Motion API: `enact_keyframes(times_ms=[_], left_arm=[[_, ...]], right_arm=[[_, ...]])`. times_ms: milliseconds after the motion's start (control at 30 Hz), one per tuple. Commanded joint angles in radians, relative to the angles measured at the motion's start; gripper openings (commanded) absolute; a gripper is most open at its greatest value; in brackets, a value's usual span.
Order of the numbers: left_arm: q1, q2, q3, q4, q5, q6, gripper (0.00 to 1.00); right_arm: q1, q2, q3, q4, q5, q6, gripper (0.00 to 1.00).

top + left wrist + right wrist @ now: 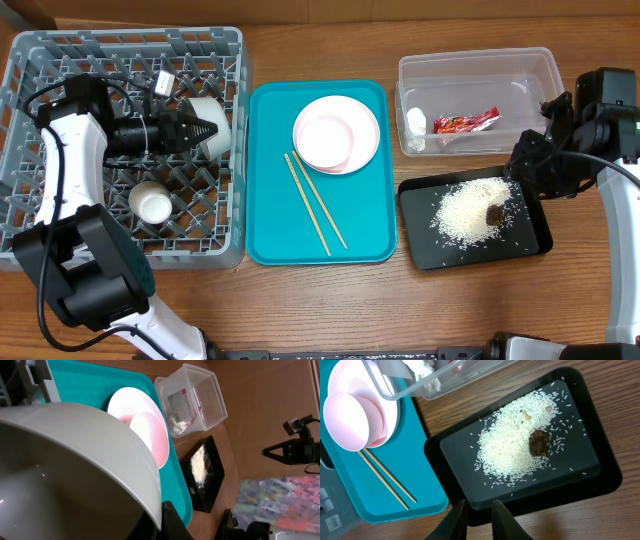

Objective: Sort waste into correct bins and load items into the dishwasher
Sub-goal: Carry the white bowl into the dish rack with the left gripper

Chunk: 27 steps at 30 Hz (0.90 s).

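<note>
Overhead: wood-grain table beneath dish rack

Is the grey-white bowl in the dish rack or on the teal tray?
In the rack: the bowl sits inside the dish rack, with the left gripper shut on it.

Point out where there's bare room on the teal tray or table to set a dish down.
Teal tray: free between its left rim and the chopsticks, and at its lower right corner. Table: bare wood on the robot's side of the teal tray and black tray. Crowded: the tray's upper right, under plate and pink dish.
</note>
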Motion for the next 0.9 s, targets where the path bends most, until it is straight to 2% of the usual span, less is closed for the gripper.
enact_keyframes(times_ms=[0,667,867], left_arm=[[0.031,0.002,0.01,0.005,0.036,0.026,0.04],[0.082,0.066,0.009,0.003,0.043,0.027,0.04],[0.112,0.068,0.009,-0.004,-0.061,0.012,0.04]], right_arm=[[-0.001,-0.01,0.01,0.001,0.004,-0.005,0.19],[-0.001,-0.01,0.01,-0.01,0.004,-0.005,0.19],[-0.001,-0.01,0.01,-0.01,0.004,-0.005,0.19]])
